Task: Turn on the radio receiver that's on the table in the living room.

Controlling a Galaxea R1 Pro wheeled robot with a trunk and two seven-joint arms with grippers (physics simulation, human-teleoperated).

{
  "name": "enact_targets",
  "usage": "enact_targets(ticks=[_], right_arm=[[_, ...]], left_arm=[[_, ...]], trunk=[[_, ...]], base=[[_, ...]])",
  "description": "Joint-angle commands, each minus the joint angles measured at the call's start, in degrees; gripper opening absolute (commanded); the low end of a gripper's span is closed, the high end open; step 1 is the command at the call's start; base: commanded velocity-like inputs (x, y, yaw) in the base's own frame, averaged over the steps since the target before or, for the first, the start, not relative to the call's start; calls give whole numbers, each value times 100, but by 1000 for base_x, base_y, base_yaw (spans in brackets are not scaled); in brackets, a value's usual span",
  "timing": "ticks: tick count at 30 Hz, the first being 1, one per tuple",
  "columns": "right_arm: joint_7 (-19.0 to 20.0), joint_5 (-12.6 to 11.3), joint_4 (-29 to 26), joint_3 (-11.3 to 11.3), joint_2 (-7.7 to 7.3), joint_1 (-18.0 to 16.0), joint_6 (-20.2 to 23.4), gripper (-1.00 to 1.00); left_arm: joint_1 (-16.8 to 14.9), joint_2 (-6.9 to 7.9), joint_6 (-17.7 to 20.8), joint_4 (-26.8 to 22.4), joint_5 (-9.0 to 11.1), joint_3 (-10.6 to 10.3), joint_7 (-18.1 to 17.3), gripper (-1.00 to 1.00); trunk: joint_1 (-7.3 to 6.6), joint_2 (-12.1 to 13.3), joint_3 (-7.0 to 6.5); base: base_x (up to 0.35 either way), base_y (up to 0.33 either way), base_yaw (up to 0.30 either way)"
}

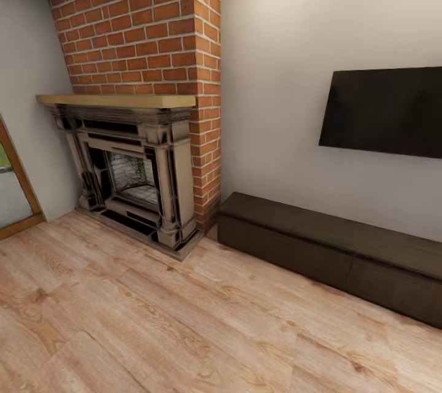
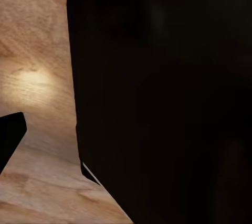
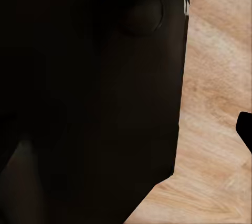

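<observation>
Wrist views first: both give me a big dark mass up close w/ wood floor (image 2: 37,77) behind it. I can't make out fingers on either arm, so can't tell if they're apart or together. A small dark wedge sits at the frame edge in each wrist view; prob. part of the rig, not sure.

Head view: I'm facing a wall corner. Brick chimney (image 1: 147,18) w/ a fireplace (image 1: 132,178) under a light wood mantel (image 1: 116,100). Beside it, along the white wall, a long dark-brown low cabinet (image 1: 331,252), its near end close to the brick. A dark flat TV (image 1: 383,110) hangs on the wall above the cabinet. A wood-framed glass door (image 1: 12,190) is at the far left edge. Floor is bare light planks.

No radio, no coffee table in sight, so I can't say where they are from here.

Step, as I judge it: search/travel phase, nothing reached yet. Next move prob. calls for turning base or head away from this wall to find the low grey table, then driving up to it w/ arms tucked.
</observation>
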State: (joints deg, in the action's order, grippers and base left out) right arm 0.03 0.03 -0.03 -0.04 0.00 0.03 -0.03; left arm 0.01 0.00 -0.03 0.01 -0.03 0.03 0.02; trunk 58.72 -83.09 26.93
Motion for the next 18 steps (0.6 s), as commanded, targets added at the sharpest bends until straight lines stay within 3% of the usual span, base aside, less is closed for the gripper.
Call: enact_targets(ticks=[1, 6, 18], right_arm=[[30, 30, -30, -30, 33, 31, -30, 100], [38, 105, -52, -163, 194, 194, -43, 100], [18, 85, -438, -193, 580, 411, -214, 100]], left_arm=[[33, 33, -30, 32, -29, 30, 16, 100], [199, 26, -33, 194, -26, 191, -6, 100], [589, -6, -23, -127, -25, 177, -36, 100]], trunk=[[1, 1, 0], [1, 1, 0], [1, 1, 0]], base=[[0, 0, 0], [0, 0, 0], [0, 0, 0]])
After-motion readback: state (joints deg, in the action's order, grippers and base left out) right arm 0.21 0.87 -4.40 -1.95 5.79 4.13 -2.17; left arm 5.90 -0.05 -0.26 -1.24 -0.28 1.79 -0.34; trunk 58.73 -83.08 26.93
